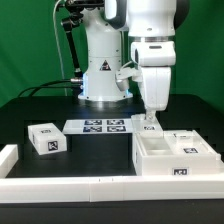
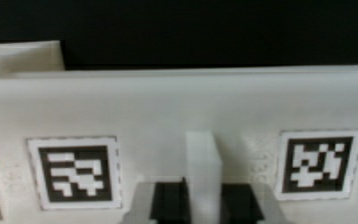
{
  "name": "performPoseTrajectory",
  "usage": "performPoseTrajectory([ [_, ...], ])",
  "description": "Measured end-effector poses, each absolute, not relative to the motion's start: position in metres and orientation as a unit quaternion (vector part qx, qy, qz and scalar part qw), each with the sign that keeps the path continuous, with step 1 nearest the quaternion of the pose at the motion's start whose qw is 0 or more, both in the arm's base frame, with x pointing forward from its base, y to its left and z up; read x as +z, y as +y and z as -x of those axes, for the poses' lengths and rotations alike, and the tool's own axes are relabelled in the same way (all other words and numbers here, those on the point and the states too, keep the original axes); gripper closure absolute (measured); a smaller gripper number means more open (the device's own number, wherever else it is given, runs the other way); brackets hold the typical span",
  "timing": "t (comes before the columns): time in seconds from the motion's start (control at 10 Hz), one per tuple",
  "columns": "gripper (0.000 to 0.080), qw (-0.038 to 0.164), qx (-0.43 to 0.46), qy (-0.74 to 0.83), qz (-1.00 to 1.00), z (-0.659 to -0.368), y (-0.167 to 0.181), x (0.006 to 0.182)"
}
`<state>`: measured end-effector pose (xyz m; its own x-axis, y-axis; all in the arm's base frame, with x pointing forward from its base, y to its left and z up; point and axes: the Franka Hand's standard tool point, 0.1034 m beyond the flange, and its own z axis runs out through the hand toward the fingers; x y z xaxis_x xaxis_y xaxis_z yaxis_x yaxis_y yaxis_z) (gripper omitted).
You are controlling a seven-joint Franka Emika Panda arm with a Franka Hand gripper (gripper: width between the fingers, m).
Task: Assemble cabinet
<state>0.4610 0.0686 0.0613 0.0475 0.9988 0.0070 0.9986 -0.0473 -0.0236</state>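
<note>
Arm reaching down over box (image 1: 178,160), which is sitting on surface (image 1: 30,110) at exterior view's right. Pincer (image 1: 150,121) straddling thin upright handle of tagged white panel at box's far end, fingers (image 2: 165,203) sitting narrow, close either side, squeezing it. Small block (image 1: 47,140) lying well apart at exterior view's left, marker board (image 1: 105,126) lying between

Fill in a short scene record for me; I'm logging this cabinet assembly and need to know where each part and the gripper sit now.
gripper: low at the cabinet box's far wall; shut on a thin handle
cabinet box: white, open-topped, tagged, on the exterior view's right
small block: white, tagged, alone on the exterior view's left
marker board: flat on the table between them, slightly farther back
table: black
</note>
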Motion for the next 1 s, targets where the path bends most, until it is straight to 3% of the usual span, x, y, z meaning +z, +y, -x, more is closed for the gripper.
performPoseTrajectory([
  [1.0, 0.0729, 0.008, -0.014, -0.716, 0.698, -0.482, 0.064, 0.057],
])
